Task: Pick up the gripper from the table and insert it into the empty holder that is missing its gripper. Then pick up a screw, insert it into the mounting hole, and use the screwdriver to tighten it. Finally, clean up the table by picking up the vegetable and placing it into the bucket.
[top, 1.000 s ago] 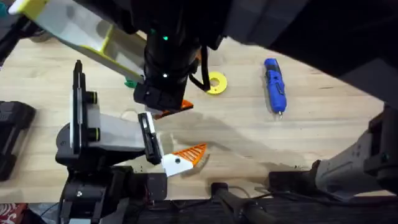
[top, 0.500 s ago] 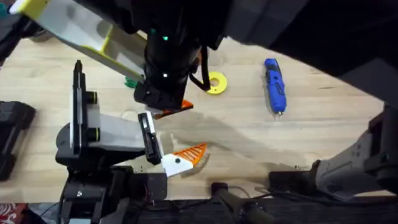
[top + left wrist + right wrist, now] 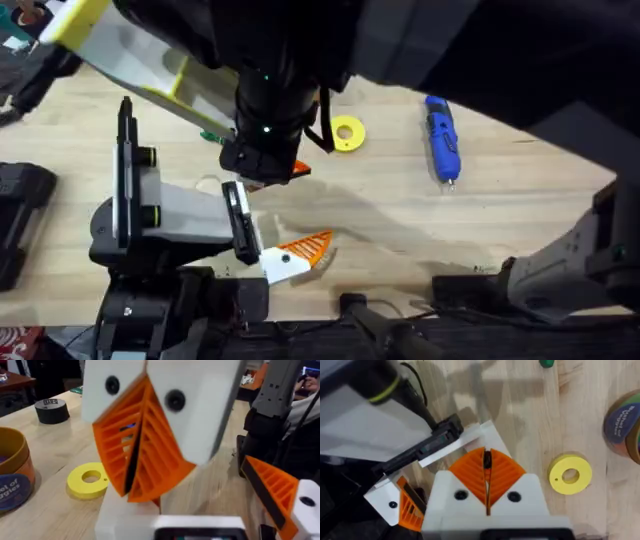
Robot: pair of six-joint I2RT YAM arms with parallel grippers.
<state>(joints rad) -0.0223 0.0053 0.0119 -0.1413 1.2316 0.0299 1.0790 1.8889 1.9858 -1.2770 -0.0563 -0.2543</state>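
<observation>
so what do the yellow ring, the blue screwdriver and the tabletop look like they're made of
The yellow ring looks like matte plastic, possibly foam: uniform colour, soft rounded edges, no shine. The screwdriver seems to be glossy moulded blue plastic with a thin silver tip, probably metal. The table looks like pale wood or wood laminate, going by its visible grain lines; which of the two cannot be told.

screwdriver (image 3: 442,138) right of the disc (image 3: 347,133), bucket (image 3: 625,424) near the disc, tape roll (image 3: 52,410) beyond
</observation>
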